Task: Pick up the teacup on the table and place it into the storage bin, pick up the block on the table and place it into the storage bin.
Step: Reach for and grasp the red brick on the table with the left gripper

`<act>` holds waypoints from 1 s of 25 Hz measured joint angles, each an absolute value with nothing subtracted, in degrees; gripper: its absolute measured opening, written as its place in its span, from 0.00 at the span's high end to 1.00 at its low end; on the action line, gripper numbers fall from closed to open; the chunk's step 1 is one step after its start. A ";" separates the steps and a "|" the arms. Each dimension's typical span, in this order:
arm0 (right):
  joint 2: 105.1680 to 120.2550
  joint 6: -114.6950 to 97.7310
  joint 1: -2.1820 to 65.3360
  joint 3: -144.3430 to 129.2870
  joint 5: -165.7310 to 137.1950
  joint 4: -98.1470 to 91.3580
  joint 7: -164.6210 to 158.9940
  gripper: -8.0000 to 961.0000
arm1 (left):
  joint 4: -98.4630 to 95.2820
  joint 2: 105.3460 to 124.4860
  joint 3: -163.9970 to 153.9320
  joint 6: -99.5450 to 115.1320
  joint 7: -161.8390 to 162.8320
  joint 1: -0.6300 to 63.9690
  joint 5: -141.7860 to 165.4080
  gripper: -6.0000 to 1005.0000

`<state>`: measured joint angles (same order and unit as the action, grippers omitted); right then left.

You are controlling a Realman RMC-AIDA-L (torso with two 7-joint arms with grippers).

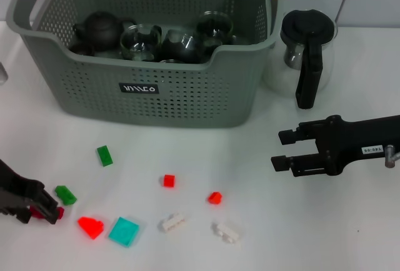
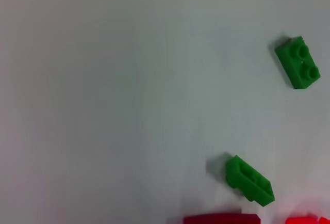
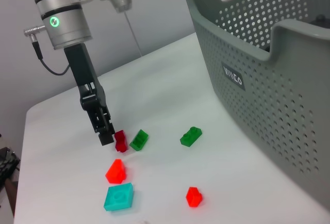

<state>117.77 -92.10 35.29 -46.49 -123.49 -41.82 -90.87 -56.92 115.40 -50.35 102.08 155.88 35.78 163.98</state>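
Observation:
The grey storage bin [image 1: 187, 99] stands at the back of the table and shows in the right wrist view [image 3: 268, 95]. Inside it are glass teacups [image 1: 140, 40] and a dark teapot [image 1: 100, 27]. My left gripper [image 1: 49, 211] is down on the table at the front left, right at a dark red block [image 3: 120, 140]. That block shows at the edge of the left wrist view [image 2: 221, 218]. A green block [image 1: 65, 195] lies just beside it. My right gripper [image 1: 277, 149] hovers open and holding nothing at the right, apart from the blocks.
A glass pitcher [image 1: 306, 52] with a black handle stands right of the bin. Scattered on the table are another green block [image 1: 104, 155], small red blocks [image 1: 169, 180], a bright red block [image 1: 90, 226], a teal tile [image 1: 124, 231] and white blocks [image 1: 172, 222].

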 joint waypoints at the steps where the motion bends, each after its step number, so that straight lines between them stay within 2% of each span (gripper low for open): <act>1: 117.77 -92.10 35.27 -46.49 -123.49 -41.81 -90.88 0.27 | -56.42 115.36 -50.40 102.05 155.88 36.00 163.96 0.44; 13: 117.77 -91.98 35.14 -46.49 -123.49 -41.74 -90.88 0.27 | -54.78 115.79 -53.90 101.70 155.90 38.28 163.80 0.45; 23: 117.77 -91.79 35.29 -46.49 -123.48 -41.74 -90.87 0.27 | -56.47 118.15 -54.42 102.94 154.02 41.87 163.68 0.45; 25: 117.77 -91.66 35.32 -46.49 -123.48 -41.77 -90.88 0.27 | -58.35 117.87 -56.19 103.36 153.98 41.65 163.74 0.45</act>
